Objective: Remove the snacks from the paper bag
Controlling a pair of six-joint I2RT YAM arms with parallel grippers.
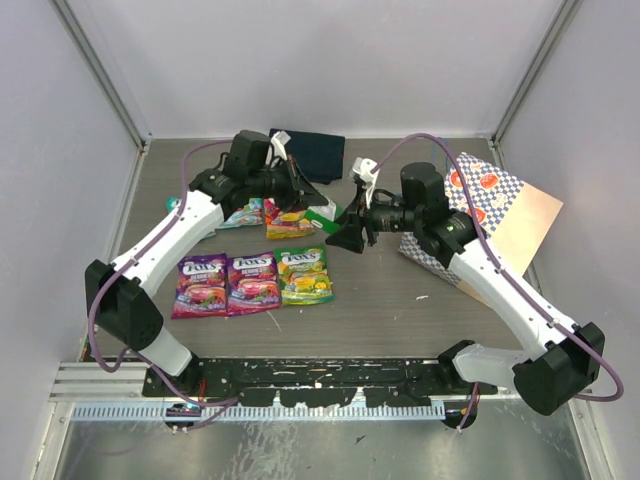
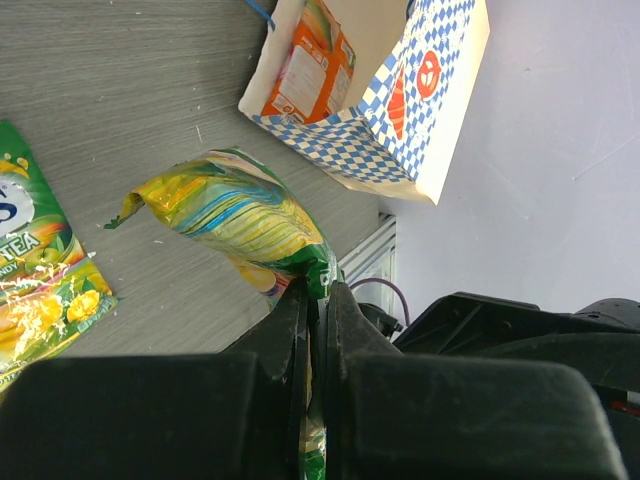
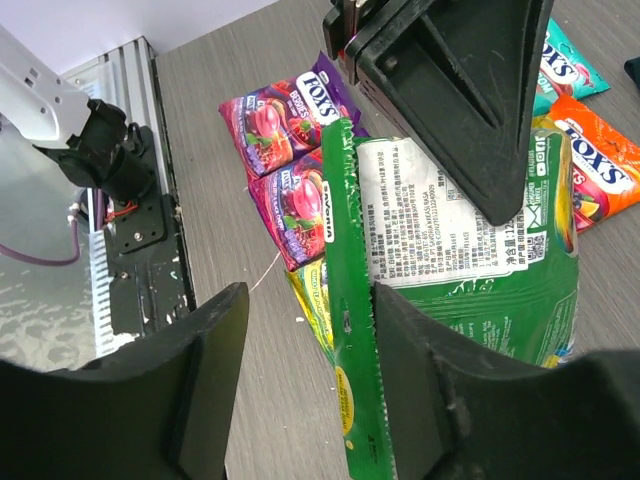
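Purple snacks (image 1: 252,282) and a green snack (image 1: 303,275) are lying flat in a row on the grey table (image 1: 400,300), closest to the arm bases. They are out of the bag.

A bit farther, in the middle, the left gripper (image 2: 318,295) is pinching tight on one end of a green pouch (image 3: 450,250) and holding it up off the table. The right gripper (image 3: 310,300) is sitting around the pouch's other edge. Its jaws are apart. One finger is touching the pouch and the other is leaving a gap, so it is not gripping yet.

I think this could be going wrong. If the left gripper is letting go before the right one is pinching, the slippery pouch could be dropping. If both are pulling at once, the pouch could be crumpling or tearing.

Both arms are reaching forward and bending in toward each other, so the grippers are meeting nose to nose.

Farther off on the right, the paper bag (image 1: 490,195) is looking tipped on its side. An orange snack (image 2: 305,70) is showing inside it, so the job is not finished. At the very back, a navy cloth (image 1: 312,152) is lying folded.
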